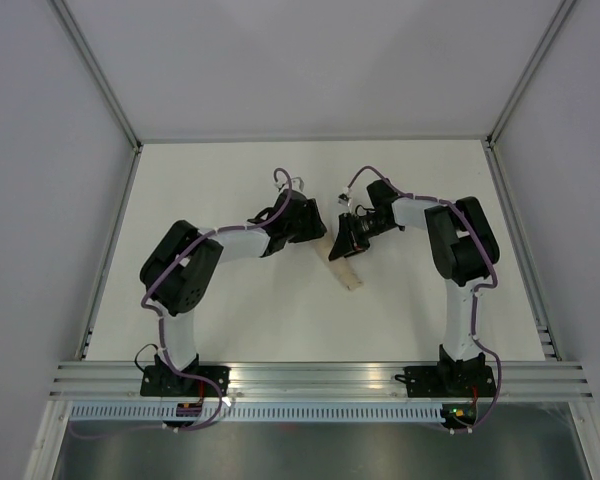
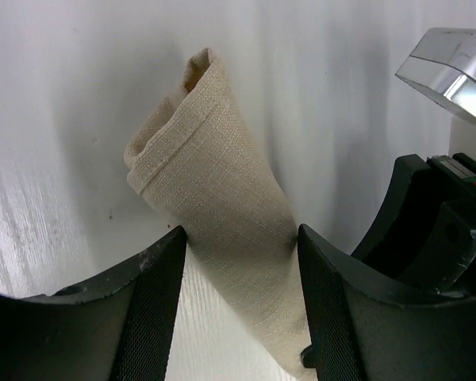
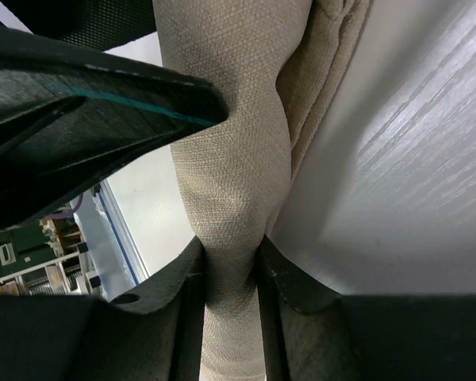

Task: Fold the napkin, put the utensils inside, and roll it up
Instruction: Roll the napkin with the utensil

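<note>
Clamping 1 rolled napkin is the R end effector (L end effector straddles it, grip unclear).

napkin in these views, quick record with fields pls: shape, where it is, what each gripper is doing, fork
napkin: tan cloth rolled into a narrow tube
place: middle of the table, between the two grippers
right gripper: shut on the napkin, pinching it thin
left gripper: one finger on each side of the roll, firm grip unclear
fork: not visible in any view
</note>
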{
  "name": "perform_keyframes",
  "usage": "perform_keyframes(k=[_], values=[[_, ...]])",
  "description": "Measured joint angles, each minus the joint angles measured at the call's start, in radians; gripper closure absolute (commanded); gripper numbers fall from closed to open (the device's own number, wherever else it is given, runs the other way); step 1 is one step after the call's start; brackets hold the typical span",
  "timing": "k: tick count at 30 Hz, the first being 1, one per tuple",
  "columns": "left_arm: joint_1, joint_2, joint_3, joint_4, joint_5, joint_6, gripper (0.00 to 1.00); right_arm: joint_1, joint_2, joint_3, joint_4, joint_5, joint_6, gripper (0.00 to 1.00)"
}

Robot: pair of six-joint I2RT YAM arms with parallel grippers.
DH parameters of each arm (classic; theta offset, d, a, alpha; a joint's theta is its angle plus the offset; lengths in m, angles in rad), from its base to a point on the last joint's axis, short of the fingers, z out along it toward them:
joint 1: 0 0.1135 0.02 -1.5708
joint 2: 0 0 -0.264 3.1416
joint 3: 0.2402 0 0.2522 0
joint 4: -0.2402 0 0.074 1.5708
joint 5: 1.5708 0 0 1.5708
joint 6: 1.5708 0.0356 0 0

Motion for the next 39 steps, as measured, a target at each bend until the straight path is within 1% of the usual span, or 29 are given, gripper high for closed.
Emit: perform_keyframes(k=[2,5,7,8,10,11,14,22,31,39], values=[[0.0,0.02,0.03,-0.023,-0.006,0.009,0.37,0.001,0.004,-0.002,0.022,-0.004,0.026,0.66],[0.0,0.048,0.073,-0.061,-0.015,0.027,0.38,0.002,0.01,-0.003,0.047,-0.007,0.059,0.59],[0.0,0.071,0.108,-0.084,-0.014,0.044,0.38,0.002,0.012,-0.003,0.058,-0.002,0.071,0.57],[0.0,0.08,0.12,-0.09,-0.015,0.05,0.38,0.002,0.012,-0.003,0.062,-0.001,0.076,0.53],[0.0,0.096,0.146,-0.112,-0.014,0.064,0.38,0.002,0.012,-0.002,0.067,-0.009,0.083,0.48],[0.0,0.103,0.159,-0.123,-0.014,0.071,0.38,0.002,0.012,-0.001,0.068,-0.011,0.085,0.43],[0.0,0.122,0.2,-0.159,-0.014,0.092,0.38,0.003,0.006,0.002,0.066,-0.025,0.087,0.38],[0.001,0.171,0.294,-0.232,0.003,0.144,0.37,0.01,-0.027,0.002,0.054,0.029,0.053,0.35],[0.005,0.212,0.369,-0.274,0.022,0.203,0.34,0.009,-0.05,0.002,0.039,0.081,0.025,0.35],[0.012,0.246,0.432,-0.292,0.045,0.237,0.33,-0.011,-0.067,0.003,0.017,0.107,0.004,0.32]])
